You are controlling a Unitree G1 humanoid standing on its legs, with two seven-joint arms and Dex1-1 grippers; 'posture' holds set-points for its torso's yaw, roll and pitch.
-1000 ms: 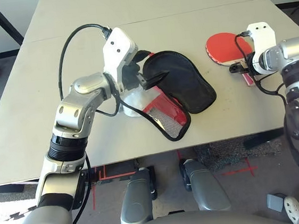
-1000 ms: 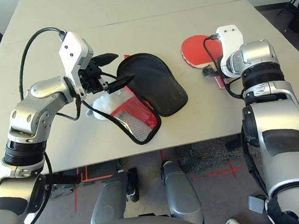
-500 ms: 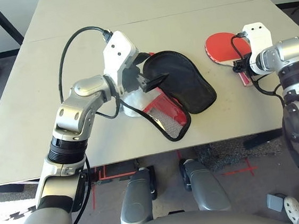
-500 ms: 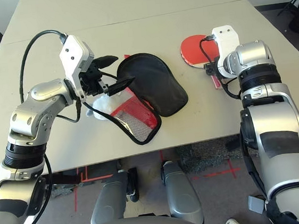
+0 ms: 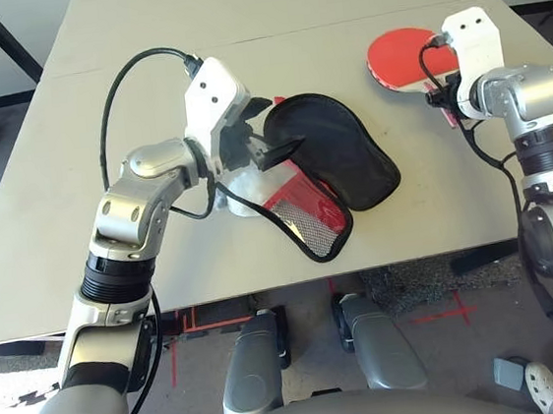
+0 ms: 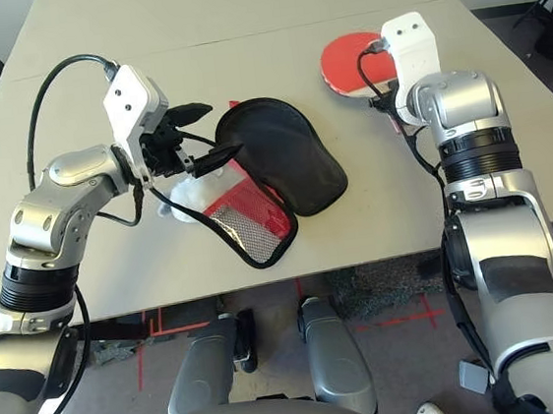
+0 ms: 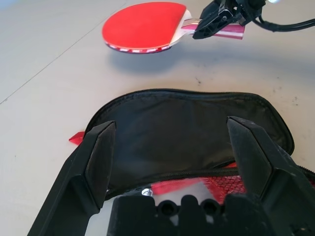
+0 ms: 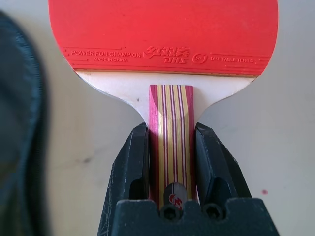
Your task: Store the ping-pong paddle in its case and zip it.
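right end effector [image 8: 170,147] pinches the ping-pong paddle [image 5: 397,57] by its handle; the left wrist view shows a shadow under the blade, so i judge it is lifted off the surface [image 5: 104,166]. its case [image 5: 337,166] lies unzipped, black lining up, well apart from the paddle. left end effector [image 7: 177,142] hovers spread above the case's edge. step in hand: carrying the paddle to the case. next move calls for sliding the blade in first while the left steadies the opening.
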